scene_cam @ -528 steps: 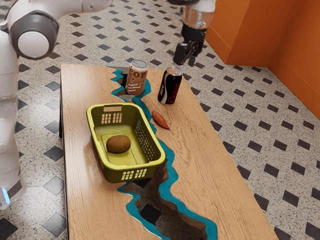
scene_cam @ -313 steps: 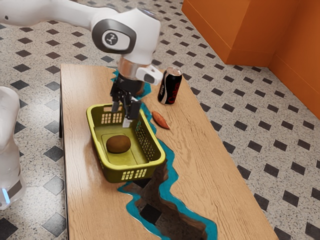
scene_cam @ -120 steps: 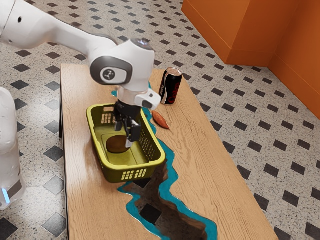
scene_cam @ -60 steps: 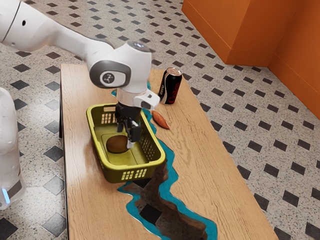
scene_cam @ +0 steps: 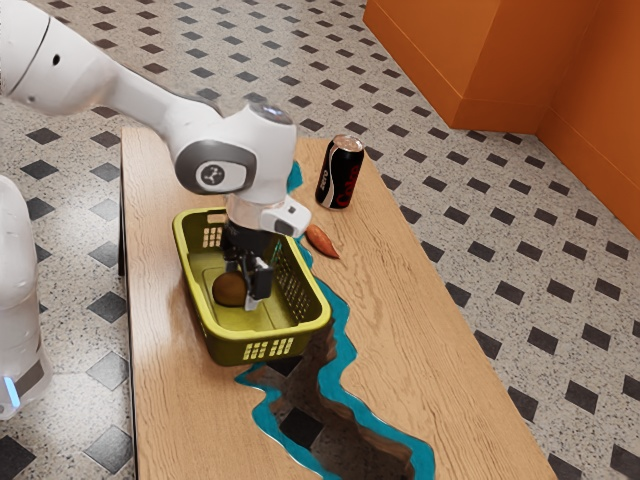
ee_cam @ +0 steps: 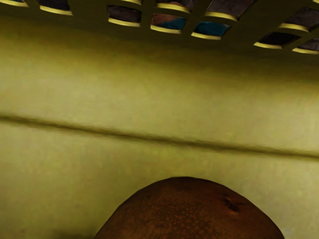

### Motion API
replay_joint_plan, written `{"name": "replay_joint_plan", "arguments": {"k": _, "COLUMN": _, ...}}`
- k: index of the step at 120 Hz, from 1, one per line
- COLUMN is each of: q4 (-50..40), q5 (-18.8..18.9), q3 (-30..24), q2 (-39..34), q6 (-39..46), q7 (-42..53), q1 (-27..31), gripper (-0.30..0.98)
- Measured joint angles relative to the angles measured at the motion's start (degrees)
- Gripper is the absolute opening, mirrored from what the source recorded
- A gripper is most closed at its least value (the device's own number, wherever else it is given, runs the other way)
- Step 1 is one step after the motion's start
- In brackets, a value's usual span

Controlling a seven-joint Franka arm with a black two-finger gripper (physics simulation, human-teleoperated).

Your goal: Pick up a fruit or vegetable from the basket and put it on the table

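My gripper [scene_cam: 242, 287] is down inside the yellow-green basket [scene_cam: 320, 318], with its fingers apart at the brown, rounded fruit [scene_cam: 226, 290]. One fingertip stands on the fruit's side toward the exterior view's right, and the other is partly hidden behind the hand and fruit. The fruit rests on the basket floor. In the wrist view the brown fruit [ee_cam: 187, 211] lies just under the hand, with the basket's floor [ee_cam: 149, 89] beyond it. The wooden table [scene_cam: 400, 330] carries the basket.
A black soda can [scene_cam: 341, 174] stands on the table past the basket. An orange-red, pointed vegetable [scene_cam: 322, 241] lies beside the basket's long side. A teal-edged channel [scene_cam: 340, 350] crosses the table. The arm covers the other can's place.
My hand has come over from beyond the black can and gone down into the basket at the fruit. Since half a second ago it has sunk lower, and the basket has stayed put.
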Motion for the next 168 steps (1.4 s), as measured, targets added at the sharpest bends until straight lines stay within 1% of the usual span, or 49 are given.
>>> {"name": "replay_joint_plan", "arguments": {"k": 12, "q4": -0.78, "q5": -0.29, "q3": -0.1, "q2": 0.55, "q6": 0.9, "q7": 0.07, "q1": 0.0, "gripper": 0.65}}
{"name": "replay_joint_plan", "arguments": {"k": 22, "q4": -0.83, "q5": -0.31, "q3": -0.29, "q2": 0.77, "q6": 1.6, "q7": -0.15, "q1": 0.03, "gripper": 0.68}}
{"name": "replay_joint_plan", "arguments": {"k": 26, "q4": -0.84, "q5": -0.31, "q3": -0.45, "q2": 0.74, "q6": 1.87, "q7": -0.26, "q1": 0.07, "gripper": 0.66}}
{"name": "replay_joint_plan", "arguments": {"k": 34, "q4": -0.78, "q5": -0.34, "q3": -0.94, "q2": 0.6, "q6": 2.29, "q7": -0.52, "q1": 0.09, "gripper": 0.58}}
{"name": "replay_joint_plan", "arguments": {"k": 47, "q4": -0.8, "q5": -0.34, "q3": -1.12, "q2": -0.11, "q6": 2.74, "q7": -0.9, "q1": -0.03, "gripper": 0.37}}
{"name": "replay_joint_plan", "arguments": {"k": 63, "q4": -0.82, "q5": 0.13, "q3": -1.14, "q2": -0.37, "q6": 3.05, "q7": -1.7, "q1": 0.0, "gripper": 0.23}}
{"name": "replay_joint_plan", "arguments": {"k": 76, "q4": -0.76, "q5": 0.29, "q3": -1.15, "q2": -0.94, "q6": 3.21, "q7": -2.94, "q1": -0.06, "gripper": 0.23}}
{"name": "replay_joint_plan", "arguments": {"k": 98, "q4": -0.37, "q5": 0.3, "q3": -1.2, "q2": -5.73, "q6": 3.3, "q7": -5.06, "q1": -0.13, "gripper": 0.23}}
{"name": "replay_joint_plan", "arguments": {"k": 104, "q4": 3.08, "q5": 0.48, "q3": -1.23, "q2": -7.07, "q6": 3.28, "q7": -5.58, "q1": -0.17, "gripper": 0.22}}
{"name": "replay_joint_plan", "arguments": {"k": 108, "q4": 7.85, "q5": 1.29, "q3": -1.81, "q2": -7.1, "q6": 3.27, "q7": -5.89, "q1": -0.11, "gripper": 0.2}}
{"name": "replay_joint_plan", "arguments": {"k": 110, "q4": 10.37, "q5": 1.88, "q3": -2.06, "q2": -6.89, "q6": 3.26, "q7": -6.05, "q1": -0.06, "gripper": 0.2}}
{"name": "replay_joint_plan", "arguments": {"k": 114, "q4": 15.85, "q5": 3.11, "q3": -2.37, "q2": -5.14, "q6": 3.25, "q7": -6.34, "q1": 0.0, "gripper": 0.22}}
{"name": "replay_joint_plan", "arguments": {"k": 118, "q4": 22.98, "q5": 4.63, "q3": -2.54, "q2": -0.28, "q6": 3.24, "q7": -6.6, "q1": -0.05, "gripper": 0.22}}
{"name": "replay_joint_plan", "arguments": {"k": 127, "q4": 39.82, "q5": 8.19, "q3": -2.69, "q2": 14.74, "q6": 3.24, "q7": -7.09, "q1": -1.76, "gripper": 0.22}}
{"name": "replay_joint_plan", "arguments": {"k": 134, "q4": 48.91, "q5": 10.6, "q3": -2.51, "q2": 23.77, "q6": 3.27, "q7": -7.46, "q1": -4.9, "gripper": 0.22}}
{"name": "replay_joint_plan", "arguments": {"k": 140, "q4": 52.52, "q5": 11.93, "q3": -2.25, "q2": 27.98, "q6": 3.29, "q7": -7.77, "q1": -6.96, "gripper": 0.22}}
{"name": "replay_joint_plan", "arguments": {"k": 152, "q4": 56.65, "q5": 13.42, "q3": -2.13, "q2": 33.02, "q6": 3.33, "q7": -8.28, "q1": -9.48, "gripper": 0.22}}
{"name": "replay_joint_plan", "arguments": {"k": 154, "q4": 57.11, "q5": 13.47, "q3": -1.97, "q2": 33.58, "q6": 3.34, "q7": -8.34, "q1": -9.89, "gripper": 0.27}}
{"name": "replay_joint_plan", "arguments": {"k": 160, "q4": 57.84, "q5": 12.04, "q3": -0.35, "q2": 34.49, "q6": 3.42, "q7": -8.32, "q1": -11.55, "gripper": 0.39}}
{"name": "replay_joint_plan", "arguments": {"k": 168, "q4": 58.17, "q5": 10.63, "q3": 1.18, "q2": 34.67, "q6": 3.5, "q7": -8.23, "q1": -12.13, "gripper": 0.5}}
